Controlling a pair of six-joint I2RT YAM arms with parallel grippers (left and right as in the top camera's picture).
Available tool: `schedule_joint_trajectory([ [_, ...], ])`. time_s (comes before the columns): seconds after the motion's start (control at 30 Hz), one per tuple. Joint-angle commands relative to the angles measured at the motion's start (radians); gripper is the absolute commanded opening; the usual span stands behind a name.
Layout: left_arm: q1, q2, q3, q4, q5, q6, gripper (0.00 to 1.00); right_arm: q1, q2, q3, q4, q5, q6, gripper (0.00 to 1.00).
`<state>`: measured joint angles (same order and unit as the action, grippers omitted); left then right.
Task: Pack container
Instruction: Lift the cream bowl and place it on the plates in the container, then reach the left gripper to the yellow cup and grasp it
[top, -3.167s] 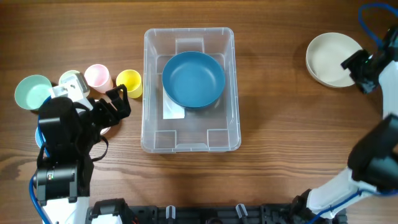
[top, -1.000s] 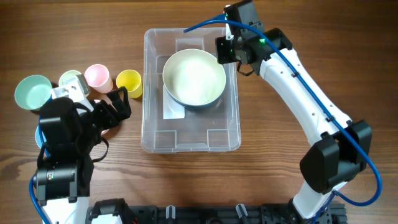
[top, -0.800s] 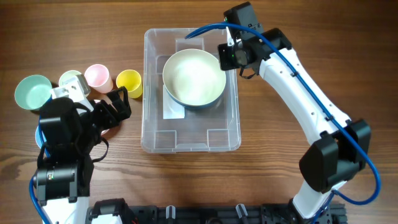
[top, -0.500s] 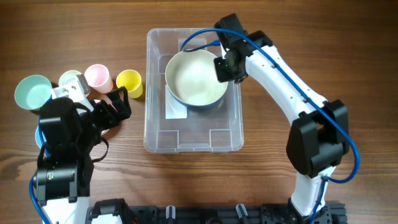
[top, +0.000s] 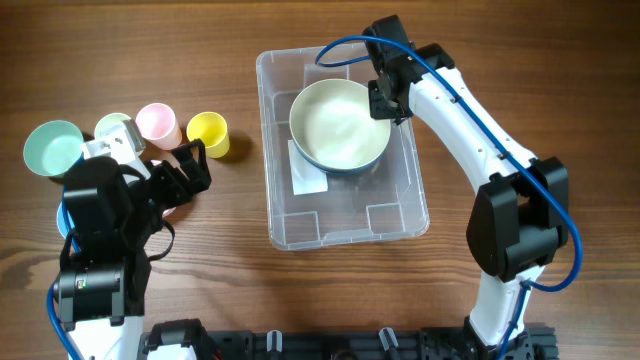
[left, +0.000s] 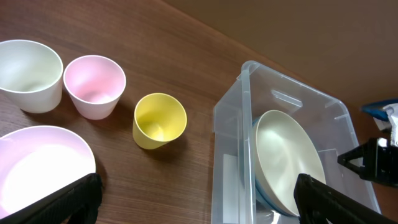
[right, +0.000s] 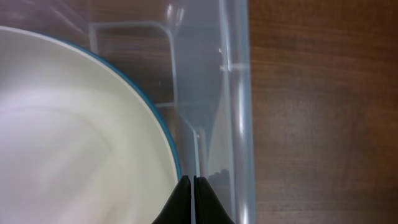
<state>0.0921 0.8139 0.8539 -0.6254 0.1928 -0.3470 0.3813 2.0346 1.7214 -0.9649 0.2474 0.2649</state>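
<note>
cream bowl (top: 340, 120) nested in blue bowl (top: 340, 172) in container (top: 345, 215), prob saves room | right jaws shut, empty | left jaws wide open, empty

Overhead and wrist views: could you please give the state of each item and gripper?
container: upright, lidless, holding two bowls.
cream bowl: upright, nested in the blue bowl.
blue bowl: upright, in the container.
yellow cup: upright, empty.
pink cup: upright, empty.
white cup: upright, empty.
mint bowl: upright, empty.
left gripper: open, empty.
right gripper: shut, tips inside the container.
</note>
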Motion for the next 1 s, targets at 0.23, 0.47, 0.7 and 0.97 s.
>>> schedule_joint_trajectory([
  [0.23,-0.005,0.001,0.02,-0.001,0.019,-0.002,1.0,-0.059,-0.296,0.07,0.04,-0.04,0.055,0.46],
  [0.47,-0.005,0.017,0.02,-0.035,0.019,-0.002,0.99,-0.296,-0.362,0.07,-0.243,-0.103,0.197,0.72],
  [0.7,-0.005,0.059,0.032,-0.087,0.001,-0.006,1.0,-0.33,-0.473,0.069,-0.437,-0.148,0.156,0.73],
  [0.97,-0.005,0.209,0.188,-0.231,-0.022,-0.036,0.99,-0.328,-0.843,-0.206,-0.485,-0.327,0.157,0.73],
])
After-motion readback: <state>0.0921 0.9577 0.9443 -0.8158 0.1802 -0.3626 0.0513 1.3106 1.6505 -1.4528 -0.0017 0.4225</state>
